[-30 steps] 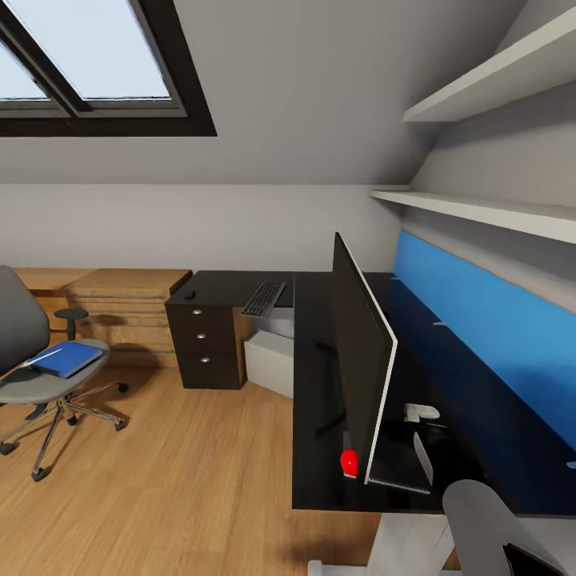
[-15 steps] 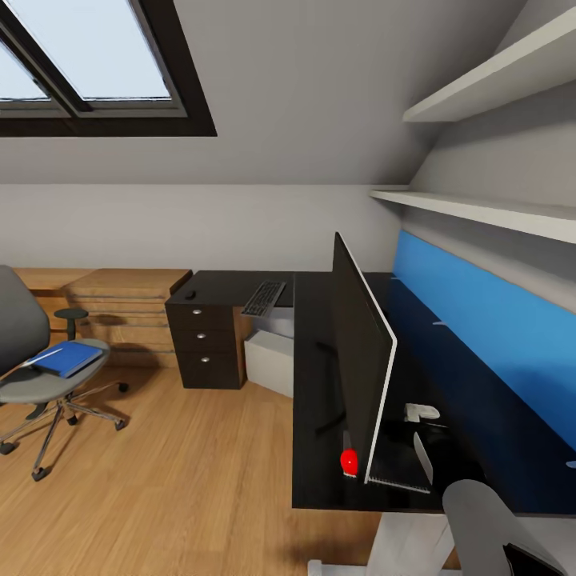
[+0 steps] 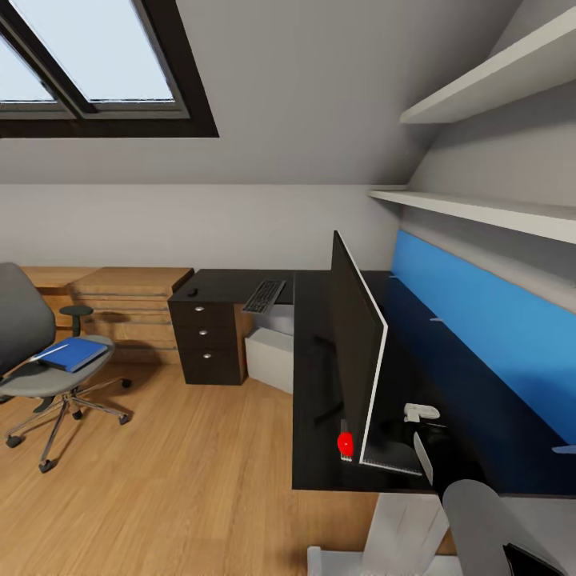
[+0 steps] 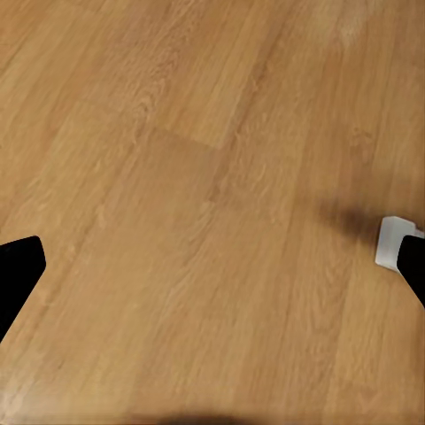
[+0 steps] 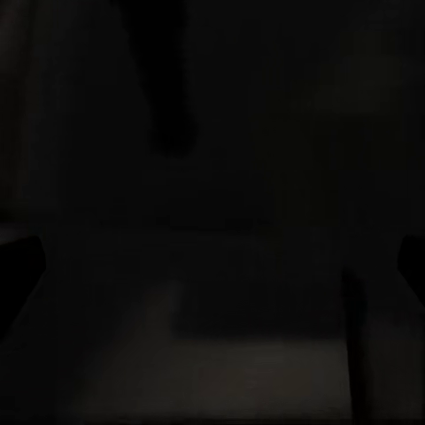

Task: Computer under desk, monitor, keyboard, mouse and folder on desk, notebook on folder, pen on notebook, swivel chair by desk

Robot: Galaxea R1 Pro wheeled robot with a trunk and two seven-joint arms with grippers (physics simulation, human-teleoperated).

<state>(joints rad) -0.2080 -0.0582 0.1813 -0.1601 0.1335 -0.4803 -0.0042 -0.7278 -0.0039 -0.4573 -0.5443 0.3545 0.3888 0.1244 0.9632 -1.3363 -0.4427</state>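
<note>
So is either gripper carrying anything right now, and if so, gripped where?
The left gripper holds nothing: its jaws stand wide apart over bare floor. The right wrist view is too dark to tell.

Swivel chair [image 3: 36,352] cropped at frame edge

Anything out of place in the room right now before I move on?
Yes: the folder lies on the swivel chair seat, away from the desk. The monitor stands edge-on near the desk's front corner, far from the keyboard.
</note>
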